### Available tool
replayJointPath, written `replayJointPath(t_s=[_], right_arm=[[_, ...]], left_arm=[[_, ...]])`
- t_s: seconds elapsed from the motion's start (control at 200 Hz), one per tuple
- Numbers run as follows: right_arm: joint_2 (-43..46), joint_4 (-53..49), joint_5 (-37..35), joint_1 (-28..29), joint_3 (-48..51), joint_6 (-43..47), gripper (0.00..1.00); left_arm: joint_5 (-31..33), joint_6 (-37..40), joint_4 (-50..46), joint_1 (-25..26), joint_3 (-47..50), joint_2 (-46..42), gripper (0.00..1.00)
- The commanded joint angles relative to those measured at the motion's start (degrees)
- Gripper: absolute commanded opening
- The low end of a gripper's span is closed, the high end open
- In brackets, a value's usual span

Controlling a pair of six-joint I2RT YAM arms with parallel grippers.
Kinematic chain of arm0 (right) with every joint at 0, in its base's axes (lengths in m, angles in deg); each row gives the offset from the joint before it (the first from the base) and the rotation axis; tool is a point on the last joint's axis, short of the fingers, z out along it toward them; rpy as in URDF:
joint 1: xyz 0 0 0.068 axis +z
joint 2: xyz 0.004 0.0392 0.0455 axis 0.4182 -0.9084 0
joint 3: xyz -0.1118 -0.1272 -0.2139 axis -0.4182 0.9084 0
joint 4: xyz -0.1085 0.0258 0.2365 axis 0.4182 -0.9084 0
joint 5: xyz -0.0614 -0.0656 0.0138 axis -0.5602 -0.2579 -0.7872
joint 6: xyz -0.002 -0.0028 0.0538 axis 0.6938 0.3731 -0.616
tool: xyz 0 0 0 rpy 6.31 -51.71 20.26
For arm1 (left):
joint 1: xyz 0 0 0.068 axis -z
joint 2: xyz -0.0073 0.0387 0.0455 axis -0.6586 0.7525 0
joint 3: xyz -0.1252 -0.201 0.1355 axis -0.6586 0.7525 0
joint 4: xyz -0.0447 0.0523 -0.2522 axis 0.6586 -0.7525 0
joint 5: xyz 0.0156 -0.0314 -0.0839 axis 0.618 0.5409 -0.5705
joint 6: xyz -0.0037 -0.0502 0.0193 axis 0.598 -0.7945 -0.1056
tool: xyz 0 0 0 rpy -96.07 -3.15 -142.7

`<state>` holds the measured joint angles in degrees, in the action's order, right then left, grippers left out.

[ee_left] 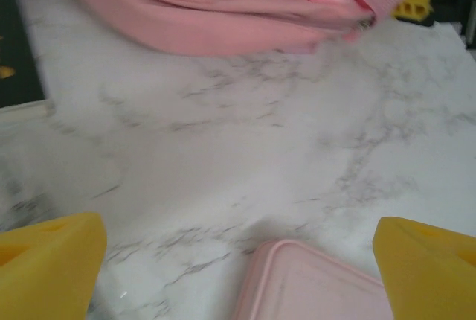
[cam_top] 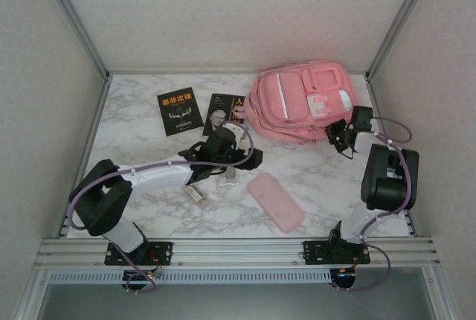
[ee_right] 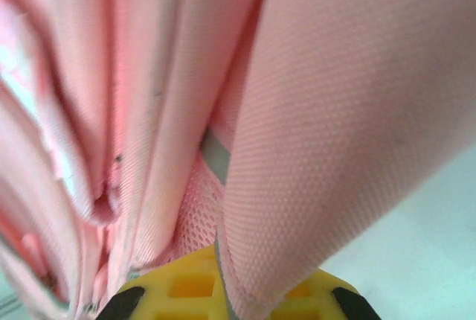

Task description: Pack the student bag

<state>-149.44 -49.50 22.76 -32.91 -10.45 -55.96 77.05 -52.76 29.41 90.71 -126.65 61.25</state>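
Observation:
The student bag (cam_top: 297, 100), a large pink backpack, lies at the back right of the marble table. My right gripper (cam_top: 338, 138) is at its near right edge, shut on a fold of its pink fabric (ee_right: 335, 112), which runs down between the yellow pads (ee_right: 186, 286). My left gripper (cam_top: 245, 160) hovers over the table's middle and is open, its yellow fingers (ee_left: 44, 268) spread wide. The rounded end of a flat pink pencil case (ee_left: 312, 286) lies below and between them, untouched. The bag's lower edge (ee_left: 223, 15) crosses the top of the left wrist view.
Two dark books (cam_top: 180, 111) (cam_top: 222, 112) lie at the back left, the second partly under my left wrist. The pencil case (cam_top: 275, 201) lies slantwise near the front. Two small pale items (cam_top: 197, 195) (cam_top: 230, 173) lie beside my left forearm. Walls enclose the table.

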Motion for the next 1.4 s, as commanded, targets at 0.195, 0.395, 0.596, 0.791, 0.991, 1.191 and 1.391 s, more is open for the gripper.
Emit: replayJointPath(t_s=[0.195, 0.395, 0.596, 0.791, 0.991, 1.191, 1.391], right_arm=[[11.0, -6.8, 6.6, 6.0, -5.5, 2.6, 0.0], [12.8, -8.9, 7.1, 7.9, -5.8, 2.0, 0.0], [13.3, -9.1, 7.0, 9.4, -5.9, 1.1, 0.0], [12.5, -6.2, 8.6, 10.2, -5.1, -1.7, 0.0], [13.7, -3.9, 9.5, 11.6, -4.0, -5.0, 0.0], [16.1, 1.8, 10.3, 12.0, 1.4, -11.3, 0.0], [16.9, 3.0, 10.0, 11.9, 2.9, -12.4, 0.0]], left_arm=[[-15.0, 9.7, -6.9, 1.1, -20.3, 14.9, 0.8], [-18.1, 10.6, -9.5, 1.3, -31.6, 22.3, 0.78], [-18.3, 11.5, -13.6, 1.7, -39.5, 27.9, 0.71], [-12.5, 12.3, -13.7, 2.2, -40.5, 30.2, 0.68], [-0.6, 10.8, -9.4, 2.2, -41.4, 32.8, 0.63], [7.8, 6.3, -3.4, 2.4, -43.3, 35.5, 0.63], [9.6, 7.0, -3.3, 2.5, -45.6, 37.2, 0.44]])
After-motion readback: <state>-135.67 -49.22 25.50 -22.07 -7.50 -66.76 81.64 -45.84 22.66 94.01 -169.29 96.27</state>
